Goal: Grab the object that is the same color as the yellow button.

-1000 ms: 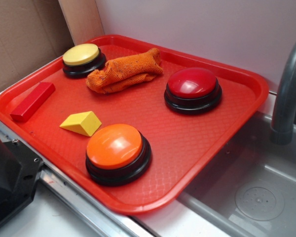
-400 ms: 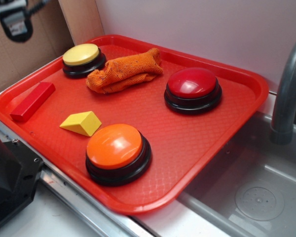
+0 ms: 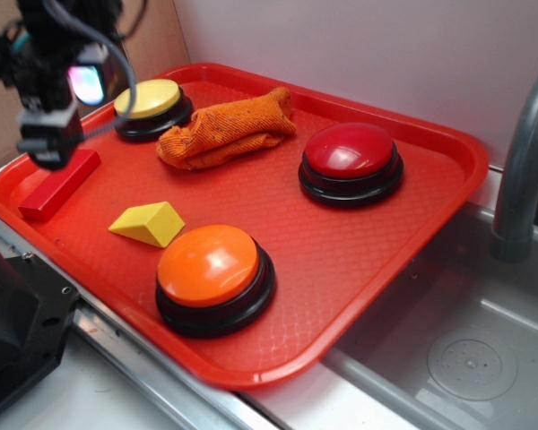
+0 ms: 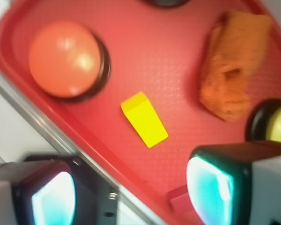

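Pincer hangs at the upper left of the exterior frame, fingers spread apart and holding nothing, above the red block. Lower on the red tray, the yellow wedge lies flat beside the orange button, its long axis running left-right, thin end pointing left. The yellow button sits at top left.

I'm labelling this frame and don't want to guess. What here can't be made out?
- Gripper: exterior view, blurred; open or shut unclear.
- Red block: partly behind the gripper; wrist view shows only a corner.
- Yellow button: wrist view, cut off by the right edge.
- Yellow wedge: soft from blur.
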Robot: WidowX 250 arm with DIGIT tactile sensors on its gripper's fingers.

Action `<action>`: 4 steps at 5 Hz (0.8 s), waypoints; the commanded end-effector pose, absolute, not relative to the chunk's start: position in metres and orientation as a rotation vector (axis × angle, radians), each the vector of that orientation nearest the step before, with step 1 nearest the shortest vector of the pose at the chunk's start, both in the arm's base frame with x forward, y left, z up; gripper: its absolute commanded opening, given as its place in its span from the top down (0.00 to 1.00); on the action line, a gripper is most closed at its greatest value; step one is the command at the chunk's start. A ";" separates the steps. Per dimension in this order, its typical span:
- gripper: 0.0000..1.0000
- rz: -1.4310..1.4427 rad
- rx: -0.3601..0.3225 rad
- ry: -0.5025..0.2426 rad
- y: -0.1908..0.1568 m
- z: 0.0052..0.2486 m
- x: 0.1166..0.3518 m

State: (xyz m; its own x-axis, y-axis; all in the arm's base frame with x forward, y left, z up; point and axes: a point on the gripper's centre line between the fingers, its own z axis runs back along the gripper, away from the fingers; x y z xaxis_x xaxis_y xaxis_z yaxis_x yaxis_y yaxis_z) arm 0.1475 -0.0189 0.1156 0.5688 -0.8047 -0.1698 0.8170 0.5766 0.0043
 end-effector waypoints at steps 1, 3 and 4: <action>0.00 -1.214 0.141 0.246 -0.008 0.069 0.165; 0.00 -1.269 0.113 0.342 -0.011 0.035 0.157; 0.00 -1.259 0.171 0.380 -0.017 0.024 0.158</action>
